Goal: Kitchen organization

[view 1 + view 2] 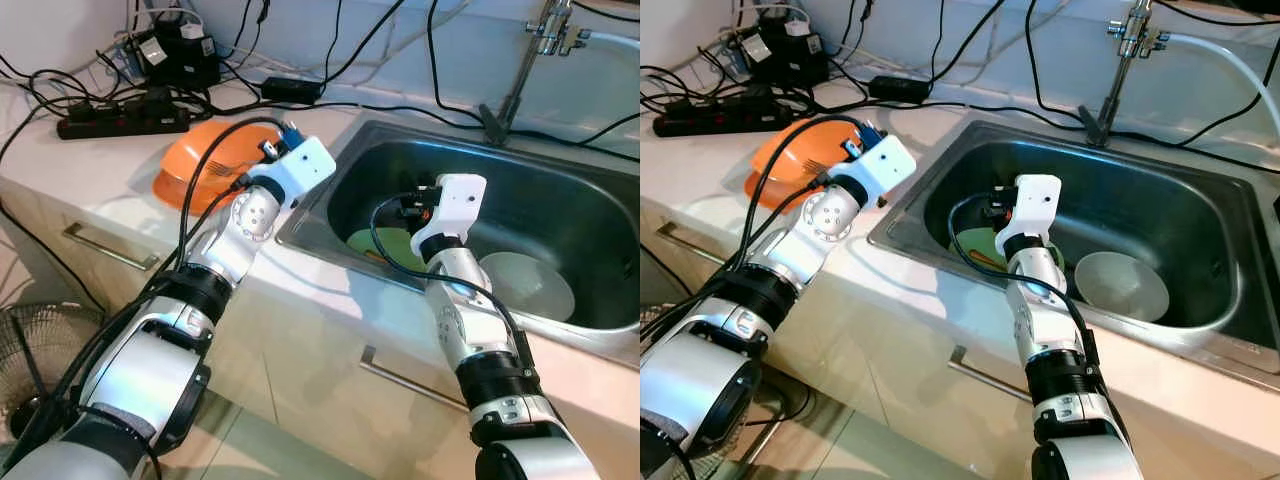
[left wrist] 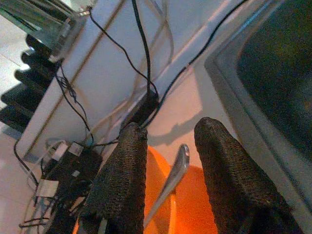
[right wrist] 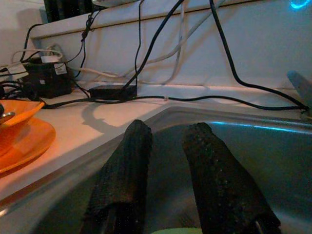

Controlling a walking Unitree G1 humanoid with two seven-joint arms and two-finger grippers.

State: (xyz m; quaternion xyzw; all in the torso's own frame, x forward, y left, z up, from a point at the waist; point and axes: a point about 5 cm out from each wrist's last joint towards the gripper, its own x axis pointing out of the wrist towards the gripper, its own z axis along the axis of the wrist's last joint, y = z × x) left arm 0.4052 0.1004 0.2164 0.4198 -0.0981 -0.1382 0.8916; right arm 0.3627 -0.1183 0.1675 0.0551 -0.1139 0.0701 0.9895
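The left end effector [image 2: 168, 170], fingers apart, hangs over the orange plate [image 1: 205, 160] with a fork [image 2: 170, 180] between them, probably loose, so close gently before lifting.

A pale countertop [image 1: 90, 185] runs along a white wall [image 1: 390, 40], with a steel sink [image 1: 1200, 200] recessed into it and a chrome tap [image 1: 1120, 60] behind. Black cables [image 1: 380, 105] and a power strip [image 1: 120, 118] lie along the wall. Below are cream cabinet fronts with metal handles [image 1: 108, 250], a floor fan [image 1: 35, 350] and tiled floor [image 1: 840, 445].
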